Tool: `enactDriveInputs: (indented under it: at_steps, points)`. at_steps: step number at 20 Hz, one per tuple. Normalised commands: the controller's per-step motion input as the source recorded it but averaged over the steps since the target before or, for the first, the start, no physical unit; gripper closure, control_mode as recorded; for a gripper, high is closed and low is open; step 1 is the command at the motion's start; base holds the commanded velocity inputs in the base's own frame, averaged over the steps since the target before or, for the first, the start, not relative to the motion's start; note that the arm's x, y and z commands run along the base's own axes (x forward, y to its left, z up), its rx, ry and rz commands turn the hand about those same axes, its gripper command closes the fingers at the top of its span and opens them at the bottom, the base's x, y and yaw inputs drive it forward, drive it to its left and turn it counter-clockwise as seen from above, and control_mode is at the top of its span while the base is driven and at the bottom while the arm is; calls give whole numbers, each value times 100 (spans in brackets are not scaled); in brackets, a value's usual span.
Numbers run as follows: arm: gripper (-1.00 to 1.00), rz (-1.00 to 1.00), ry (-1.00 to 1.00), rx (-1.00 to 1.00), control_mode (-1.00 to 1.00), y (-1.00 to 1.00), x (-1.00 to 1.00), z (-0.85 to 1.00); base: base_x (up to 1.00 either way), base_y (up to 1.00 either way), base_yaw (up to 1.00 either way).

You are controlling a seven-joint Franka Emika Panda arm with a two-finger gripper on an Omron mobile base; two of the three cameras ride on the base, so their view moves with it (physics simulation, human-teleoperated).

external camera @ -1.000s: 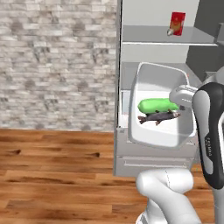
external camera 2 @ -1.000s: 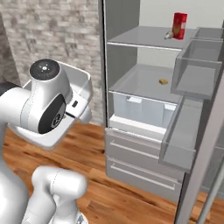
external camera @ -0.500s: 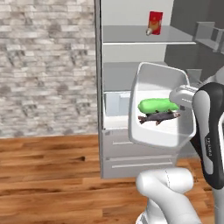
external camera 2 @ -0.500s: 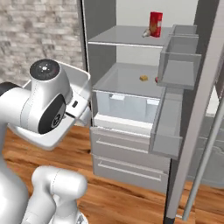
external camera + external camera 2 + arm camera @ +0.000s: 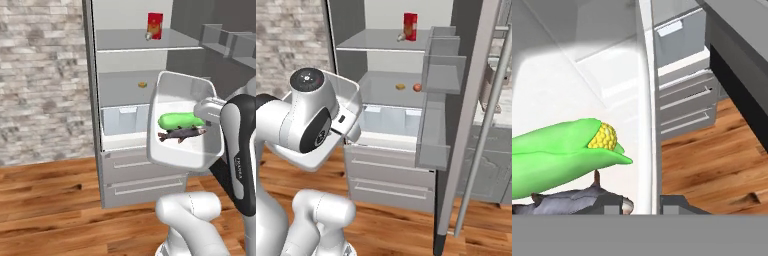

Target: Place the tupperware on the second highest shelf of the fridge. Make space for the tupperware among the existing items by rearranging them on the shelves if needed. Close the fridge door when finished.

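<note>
Grey-steel fridge [image 5: 386, 165] open, tupperware [image 5: 182, 122] carried toward it at centre right.
Second highest shelf [image 5: 386, 85], mid-frame, bears an orange-brown lump [image 5: 400, 87] and red fruit [image 5: 417, 88]; jaws clamp the container's rim, so next comes lifting it onto that shelf.

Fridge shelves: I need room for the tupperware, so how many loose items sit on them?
4. A red carton and a tiny pale object sit on the upper shelf; an orange-brown lump and a red fruit on the shelf below. Others may be hidden.
</note>
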Motion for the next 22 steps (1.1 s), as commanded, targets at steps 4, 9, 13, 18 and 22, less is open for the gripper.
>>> enactDriveInputs:
  at_steps: [4,9,13,18,22]
  points:
    - [100,0,0,0,100,0,0,0,5,-17,-24]
    - [100,0,0,0,100,0,0,0,8,-4,-14]
    - [100,0,0,0,100,0,0,0,0,0,0]
    - [100,0,0,0,100,0,0,0,50,1,-3]
    - [100,0,0,0,100,0,0,0,85,-23,-1]
